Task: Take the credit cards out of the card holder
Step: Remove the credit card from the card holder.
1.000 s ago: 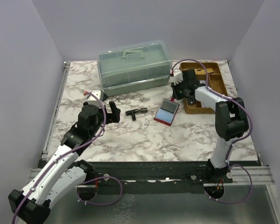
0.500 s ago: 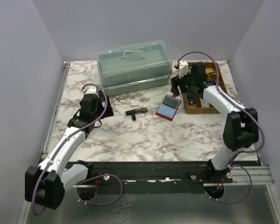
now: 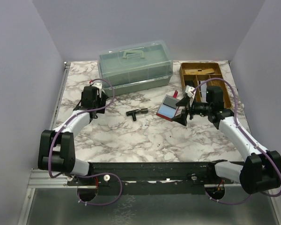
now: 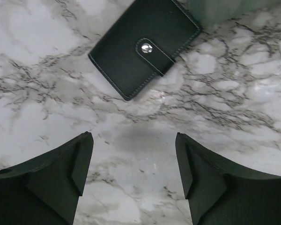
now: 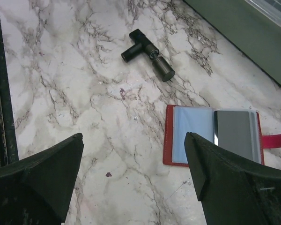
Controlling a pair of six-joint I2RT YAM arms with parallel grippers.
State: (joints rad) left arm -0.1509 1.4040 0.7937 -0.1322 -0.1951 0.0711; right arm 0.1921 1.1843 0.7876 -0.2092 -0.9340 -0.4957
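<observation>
The red card holder [image 5: 169, 136] [image 3: 168, 107] lies open on the marble, its strap pointing to the back. In its sleeves sit the credit cards, a pale blue one [image 5: 193, 133] and a silvery grey one [image 5: 232, 134]. My right gripper [image 5: 133, 140] [image 3: 181, 111] hovers open just beside the holder's near right edge, with only bare marble between its fingers. My left gripper [image 4: 132, 145] [image 3: 94, 96] is open over the back left of the table and holds nothing. A shut black wallet with a metal snap [image 4: 145, 46] lies just ahead of it.
A black T-shaped fitting [image 3: 136, 112] [image 5: 147, 48] lies left of the card holder. A clear green lidded box [image 3: 135, 65] stands at the back. A wooden tray [image 3: 216, 71] sits at the back right, behind my right arm.
My right arm has swung from the wooden tray to the near right side of the card holder, and its gripper has opened. My left arm has reached back and left over the black wallet.
</observation>
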